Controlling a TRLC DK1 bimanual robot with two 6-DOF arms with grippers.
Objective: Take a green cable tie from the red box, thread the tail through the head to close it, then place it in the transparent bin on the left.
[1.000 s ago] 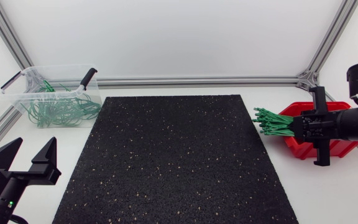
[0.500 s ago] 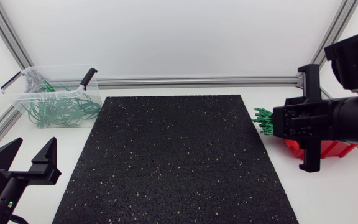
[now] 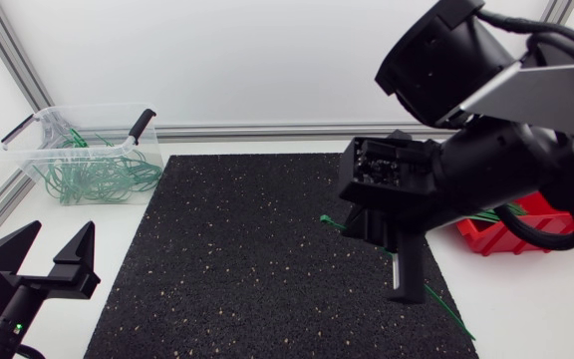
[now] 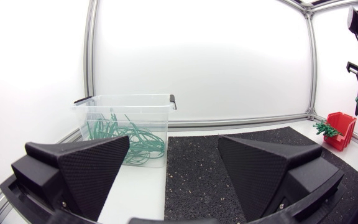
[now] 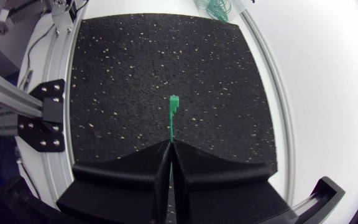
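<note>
My right gripper (image 3: pixel 351 227) hangs raised over the right part of the black mat (image 3: pixel 247 259), shut on a single green cable tie (image 3: pixel 328 220). In the right wrist view the tie's head (image 5: pixel 174 102) sticks out ahead of the gripper's (image 5: pixel 169 150) closed fingertips. Its tail (image 3: pixel 444 304) trails behind, under the arm. The red box (image 3: pixel 531 231) at the right is mostly hidden by that arm. More green ties (image 4: pixel 324 128) poke out of the red box (image 4: pixel 340 126). The transparent bin (image 3: pixel 86 152) stands at the far left. My left gripper (image 3: pixel 53 255) rests open and empty at the near left corner.
The bin (image 4: pixel 128 124) holds several closed green ties and has black handles. Aluminium frame rails (image 3: pixel 267 131) run along the back and side edges of the white table. The mat lies bare between the two arms.
My right arm has lifted from the red box and swung left over the mat, carrying one tie out of the bundle. The left arm has stayed still.
</note>
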